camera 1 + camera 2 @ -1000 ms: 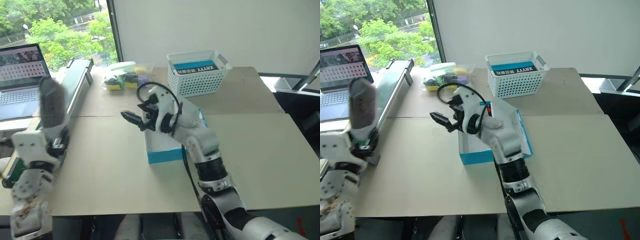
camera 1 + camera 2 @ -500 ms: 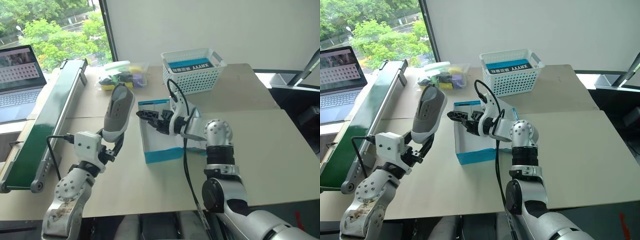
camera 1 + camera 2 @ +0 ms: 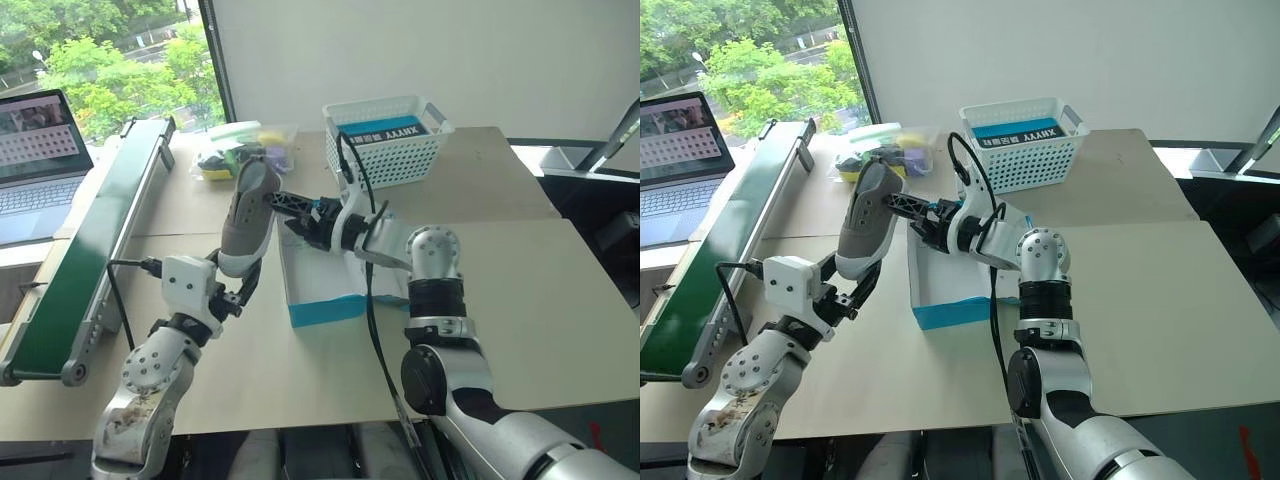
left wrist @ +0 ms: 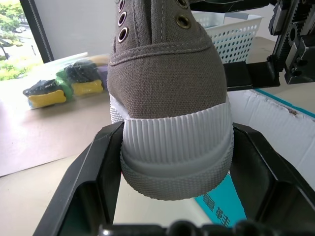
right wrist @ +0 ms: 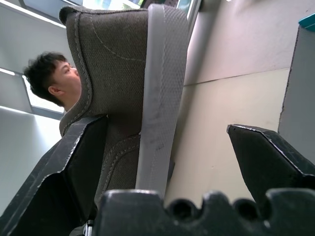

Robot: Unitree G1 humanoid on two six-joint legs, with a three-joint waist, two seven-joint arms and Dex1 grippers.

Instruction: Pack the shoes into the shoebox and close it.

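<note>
Taupe canvas shoe point(image 3: 247, 215) was held upright in the air, toe end clamped between the left gripper's point(image 3: 238, 288) black fingers, heel end up, just left of the open shoebox point(image 3: 322, 280). Left wrist view showed the ribbed rubber toe cap wedged tight between both fingers. Right gripper point(image 3: 287, 212) reached across over the box toward the shoe's upper part, jaws wide apart, one finger beside the fabric, the other on the sole side; not closed on anything, contact with the shoe unclear. Shoebox sat on the cardboard-covered table point(image 3: 520, 290), white inside, cyan outside, lid position hard to read behind the right arm. Second shoe not spotted. White basket point(image 3: 390, 140) stood behind the box.

Step in hand, as judged: handover or two-handed steadying of the first shoe before it goes in. Next move likely needs the right jaws to close on the shoe, then tilt it flat, sole down, lengthwise into the box.
</note>
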